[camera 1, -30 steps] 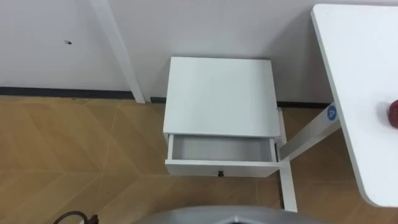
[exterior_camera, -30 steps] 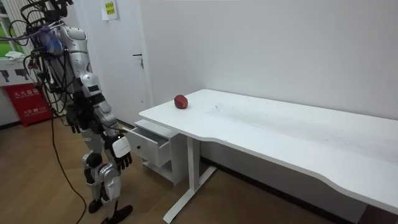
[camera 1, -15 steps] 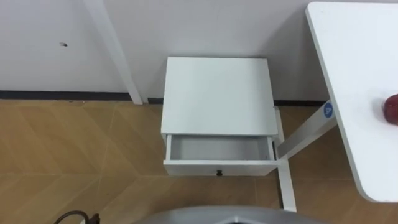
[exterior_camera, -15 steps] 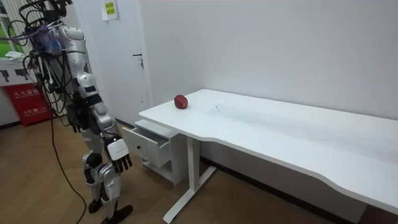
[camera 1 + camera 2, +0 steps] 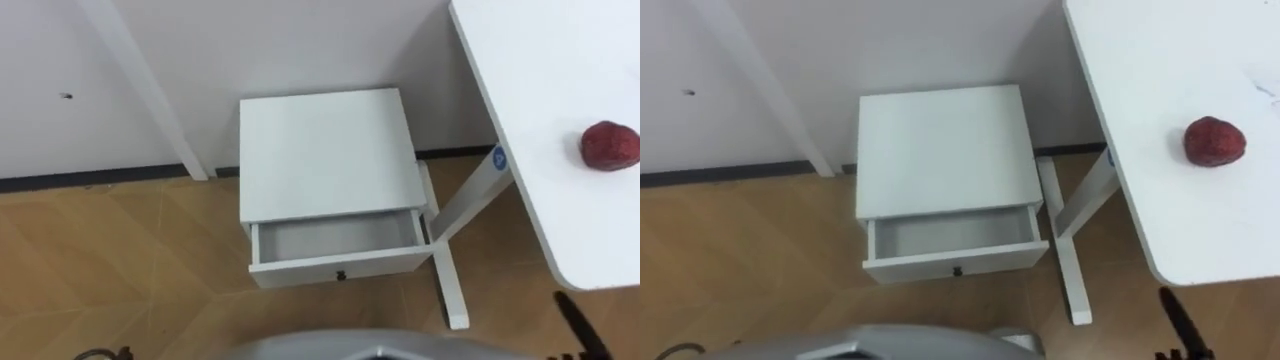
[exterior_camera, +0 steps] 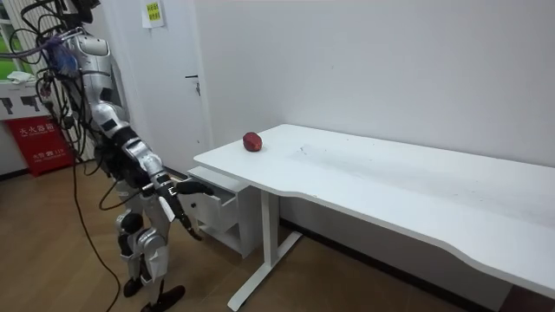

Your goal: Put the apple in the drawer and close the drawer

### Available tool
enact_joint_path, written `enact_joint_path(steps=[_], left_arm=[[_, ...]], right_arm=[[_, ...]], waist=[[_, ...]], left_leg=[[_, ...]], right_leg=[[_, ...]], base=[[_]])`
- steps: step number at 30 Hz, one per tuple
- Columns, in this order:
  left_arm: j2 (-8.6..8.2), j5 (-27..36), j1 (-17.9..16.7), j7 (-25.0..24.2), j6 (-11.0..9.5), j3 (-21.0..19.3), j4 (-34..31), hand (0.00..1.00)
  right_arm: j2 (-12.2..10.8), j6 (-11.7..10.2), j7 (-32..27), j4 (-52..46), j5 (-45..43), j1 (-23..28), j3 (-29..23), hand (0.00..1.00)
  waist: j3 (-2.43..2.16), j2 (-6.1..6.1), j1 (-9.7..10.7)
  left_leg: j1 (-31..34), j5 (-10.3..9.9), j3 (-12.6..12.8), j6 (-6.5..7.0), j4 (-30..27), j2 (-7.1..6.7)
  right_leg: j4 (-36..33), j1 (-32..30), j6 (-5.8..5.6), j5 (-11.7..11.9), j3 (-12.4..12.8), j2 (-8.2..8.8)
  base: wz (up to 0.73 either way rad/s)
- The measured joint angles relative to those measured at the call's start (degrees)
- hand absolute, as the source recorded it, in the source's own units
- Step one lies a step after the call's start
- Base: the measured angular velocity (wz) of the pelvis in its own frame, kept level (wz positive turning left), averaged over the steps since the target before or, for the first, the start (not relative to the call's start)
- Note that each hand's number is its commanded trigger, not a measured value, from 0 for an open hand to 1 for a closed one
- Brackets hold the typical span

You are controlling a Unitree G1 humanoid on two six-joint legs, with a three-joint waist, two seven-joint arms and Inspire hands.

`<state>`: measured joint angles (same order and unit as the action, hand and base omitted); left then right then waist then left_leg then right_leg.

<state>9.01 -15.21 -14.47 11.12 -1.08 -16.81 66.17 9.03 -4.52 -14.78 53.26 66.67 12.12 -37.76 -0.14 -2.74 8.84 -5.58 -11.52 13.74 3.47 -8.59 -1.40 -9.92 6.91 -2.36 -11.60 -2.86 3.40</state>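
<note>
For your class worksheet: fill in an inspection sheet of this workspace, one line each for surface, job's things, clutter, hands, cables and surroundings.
surface: white table, bare apart from the apple near its end.
job's things: apple on the table; drawer open and empty, in the white cabinet beside the table leg.
clutter: nothing seen.
hands: right hand open, low near the table's corner, holding nothing.
cables: nothing seen but the robot's own.
surroundings: wooden floor, white wall; the robot stands facing the cabinet.
</note>
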Motion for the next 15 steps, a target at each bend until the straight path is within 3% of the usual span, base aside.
enact_joint_path(steps=[5, 11, 15], left_arm=[[0.66, 0.2, -0.7, 0.0, -0.1, 0.1, -2.5, 0.0], [0.92, 1.1, -1.3, 0.1, -0.6, -0.1, -5.6, 0.0], [0.9, 1.1, -1.7, 0.2, -0.8, 0.1, -6.9, 0.0]], right_arm=[[0.3, -2.3, -7.3, -4.1, 3.5, 0.3, -2.9, 0.0], [0.6, -5.5, -19.4, -21.7, 0.4, 0.8, -4.5, 0.0], [2.9, -6.8, -25.8, -28.8, -5.0, 0.2, -4.6, 0.0]], waist=[[-0.1, -0.69, 0.6], [-0.19, -0.44, 2.0], [-0.18, -0.54, 3.0]], left_leg=[[0.0, -0.1, 0.9, -0.12, 0.1, 0.21], [0.5, -0.1, 1.8, -0.12, 0.4, 0.41], [1.1, -0.1, 1.8, -0.2, 0.3, 0.59]], right_leg=[[-0.1, -0.4, 0.14, 0.1, 1.0, -0.24], [-0.9, -1.7, 0.2, 0.1, 0.8, -0.34], [-0.9, -2.2, 0.33, 0.2, 1.1, -0.55]], base=[[-0.09], [-0.09], [-0.01]])
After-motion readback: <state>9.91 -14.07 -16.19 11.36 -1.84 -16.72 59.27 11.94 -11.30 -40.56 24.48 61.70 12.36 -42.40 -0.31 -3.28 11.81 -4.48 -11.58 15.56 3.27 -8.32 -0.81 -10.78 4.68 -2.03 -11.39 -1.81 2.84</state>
